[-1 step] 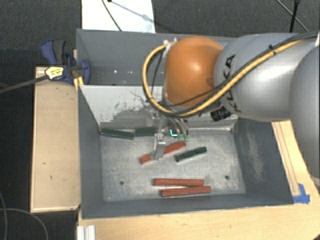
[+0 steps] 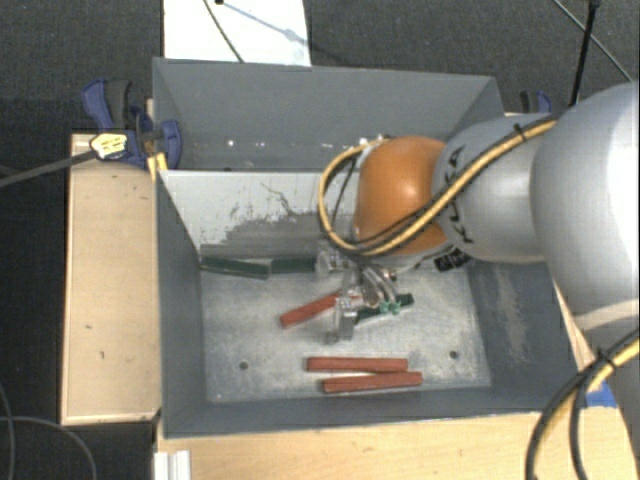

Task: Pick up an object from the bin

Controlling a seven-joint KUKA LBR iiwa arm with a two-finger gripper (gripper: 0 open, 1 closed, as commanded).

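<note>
At bin (image 2: 182,308) ctr, red stick (image 2: 308,313) ends by fingers (image 2: 350,316), green bit (image 2: 392,306) just R; open/shut can't tell.

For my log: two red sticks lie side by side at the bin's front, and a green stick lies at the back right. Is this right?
Not quite. In the camera view the green stick lies at the back left, not right. The two red sticks do lie side by side at the front.
</note>
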